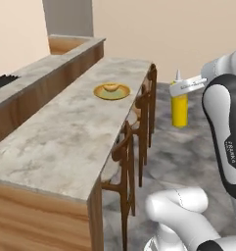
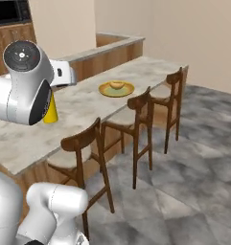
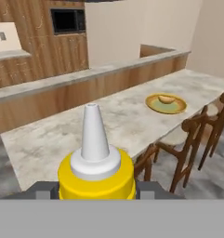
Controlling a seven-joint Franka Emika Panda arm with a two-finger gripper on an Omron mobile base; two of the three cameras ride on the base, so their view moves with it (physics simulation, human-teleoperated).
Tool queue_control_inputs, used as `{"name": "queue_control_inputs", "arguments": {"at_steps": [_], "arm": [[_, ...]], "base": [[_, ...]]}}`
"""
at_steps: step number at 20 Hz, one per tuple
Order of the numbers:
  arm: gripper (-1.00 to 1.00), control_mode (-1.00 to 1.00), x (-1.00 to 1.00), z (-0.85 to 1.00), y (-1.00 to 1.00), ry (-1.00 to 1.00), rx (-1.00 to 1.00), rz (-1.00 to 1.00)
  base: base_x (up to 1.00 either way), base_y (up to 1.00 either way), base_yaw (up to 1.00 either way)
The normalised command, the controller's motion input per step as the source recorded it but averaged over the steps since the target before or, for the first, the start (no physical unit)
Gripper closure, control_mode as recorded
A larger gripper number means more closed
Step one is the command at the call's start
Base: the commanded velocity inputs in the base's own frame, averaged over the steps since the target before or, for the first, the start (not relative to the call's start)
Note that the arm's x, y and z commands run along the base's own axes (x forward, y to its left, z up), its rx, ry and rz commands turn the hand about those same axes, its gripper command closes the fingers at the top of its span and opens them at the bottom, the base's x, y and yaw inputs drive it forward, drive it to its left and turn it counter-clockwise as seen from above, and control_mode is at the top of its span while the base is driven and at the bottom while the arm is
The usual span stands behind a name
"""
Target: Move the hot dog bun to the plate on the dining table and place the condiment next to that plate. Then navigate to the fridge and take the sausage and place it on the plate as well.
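Note:
My gripper is shut on the condiment, an upright yellow squeeze bottle with a white nozzle, held in the air beside the dining table. In the hand view the condiment stands between the dark fingertips of the gripper. Its yellow base shows under my arm in the right base view. The hot dog bun lies on the yellow-rimmed plate further along the table. The bun and plate lie ahead to the right. The fridge and the sausage are out of view.
Wooden chairs stand in a row along the near side of the dining table. A higher marbled ledge runs along its far side. A dark microwave sits in the wood wall behind.

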Motion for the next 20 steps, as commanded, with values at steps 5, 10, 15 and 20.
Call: {"name": "queue_control_inputs", "arguments": {"at_steps": [5, 10, 15, 20], "arm": [[1.0, 1.0, 0.0, 0.0, 0.0, 0.0, 0.0, 0.0], [1.0, 1.0, 0.0, 0.0, 0.0, 0.0, 0.0, 0.0], [1.0, 1.0, 0.0, 0.0, 0.0, 0.0, 0.0, 0.0], [1.0, 1.0, 0.0, 0.0, 0.0, 0.0, 0.0, 0.0]], "base": [[0.47, -0.92, 0.46], [0.49, -0.94, 0.44], [0.67, -0.88, 0.45], [0.58, -0.83, 0.48]]}}
